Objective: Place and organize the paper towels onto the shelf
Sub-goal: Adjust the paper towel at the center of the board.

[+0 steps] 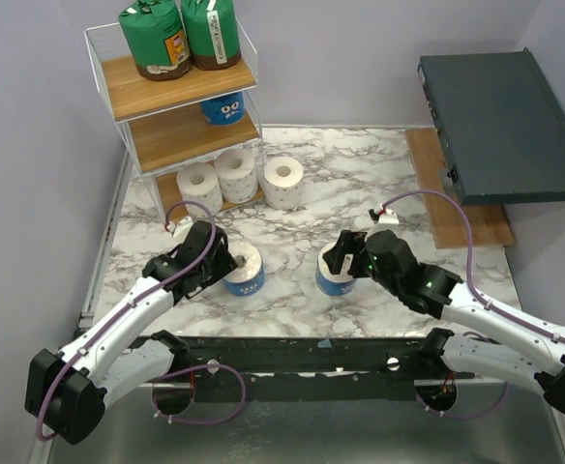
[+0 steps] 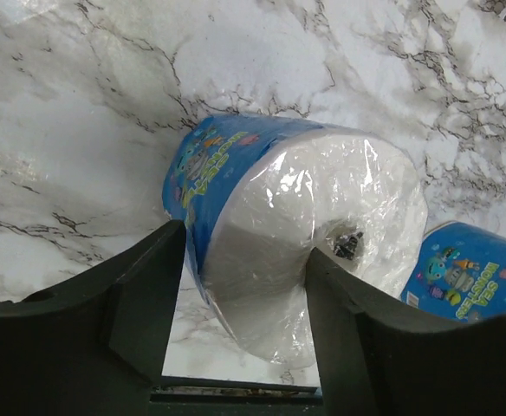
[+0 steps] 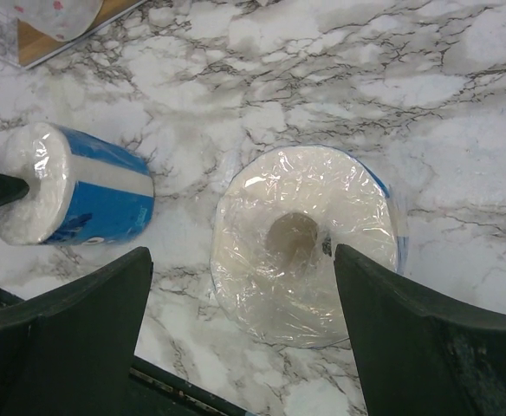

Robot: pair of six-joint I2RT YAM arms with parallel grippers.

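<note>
I am working the pickup: my left gripper [image 2: 244,260], half-spread, is straddling a blue-printed wrapped paper towel roll [image 2: 322,191] on the marble tabletop [image 1: 360,184], hold uncertain; my right gripper [image 3: 243,256] is hovering wide open over a second blue-printed roll [image 3: 301,208]. Next, I reckon: firm closure, then carrying to the white wire shelf [image 1: 166,92].

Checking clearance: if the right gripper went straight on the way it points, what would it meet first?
The upright blue-wrapped roll beneath the right gripper; its open jaws would probably straddle it, though depth is unclear.
</note>
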